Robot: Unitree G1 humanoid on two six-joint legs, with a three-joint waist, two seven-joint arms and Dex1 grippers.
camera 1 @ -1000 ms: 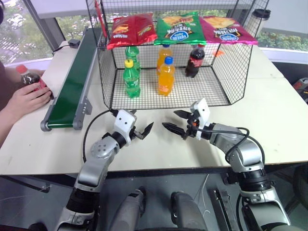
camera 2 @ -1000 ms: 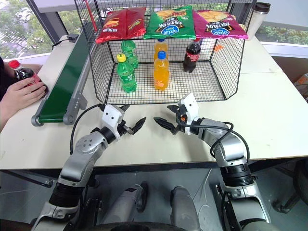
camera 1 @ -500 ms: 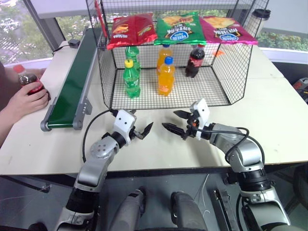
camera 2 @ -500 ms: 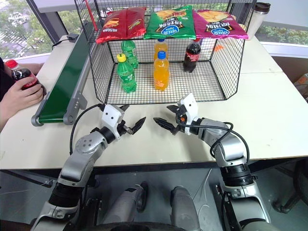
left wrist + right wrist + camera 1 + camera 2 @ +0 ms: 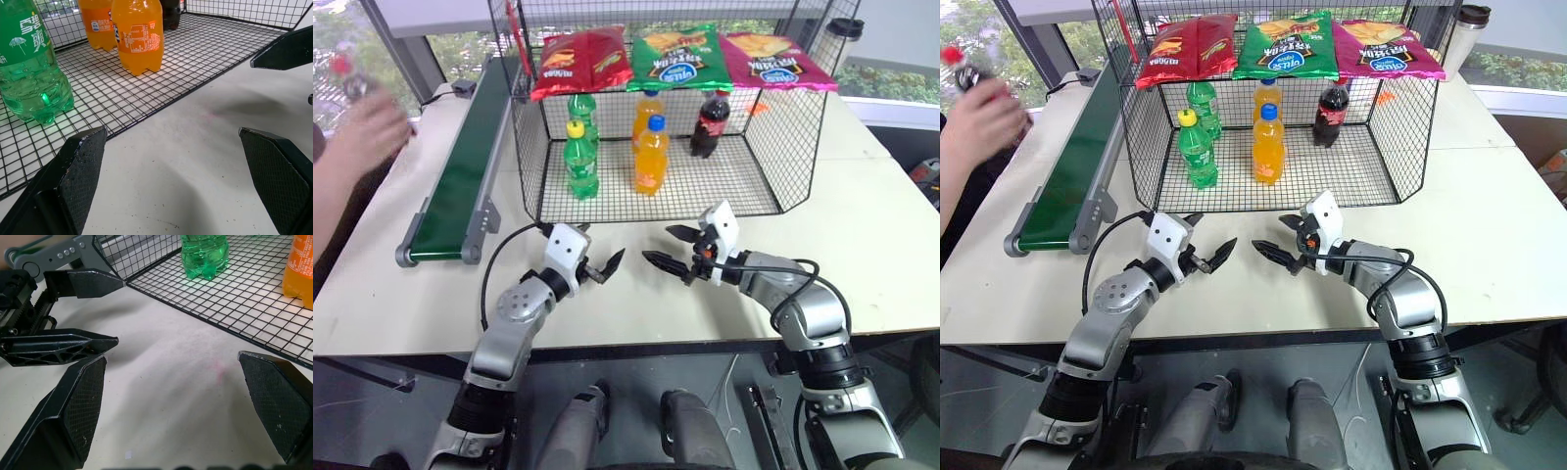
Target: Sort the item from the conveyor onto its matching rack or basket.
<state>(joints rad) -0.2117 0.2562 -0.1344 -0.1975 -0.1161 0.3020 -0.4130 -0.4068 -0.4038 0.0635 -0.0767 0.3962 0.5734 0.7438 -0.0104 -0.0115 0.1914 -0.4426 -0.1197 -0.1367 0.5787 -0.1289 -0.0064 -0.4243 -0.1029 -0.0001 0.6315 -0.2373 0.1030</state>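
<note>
- Left pincer: wide open, empty, lower centre.
- Right pincer: wide open, empty, facing it.
- Cola bottle: in a person's hand, upper left, beside the conveyor.

Two arms in brushed silver-grey metal, rounded housings at the joints, darker ribbed collars lower down near the bottom edge. A white boxy block on each wrist — on the left arm at centre-left of the head view with two small dark dots on its face, on the right arm just right of centre. Left gripper and right gripper each with two black, tapering, pointed fingers; inner faces finely cross-hatched, outer sides an open truss pattern. Black cable looping from each wrist back along the forearm — a wide arc at left, coiled loops at right. A spot of orange-red beside the right wrist block.
</note>
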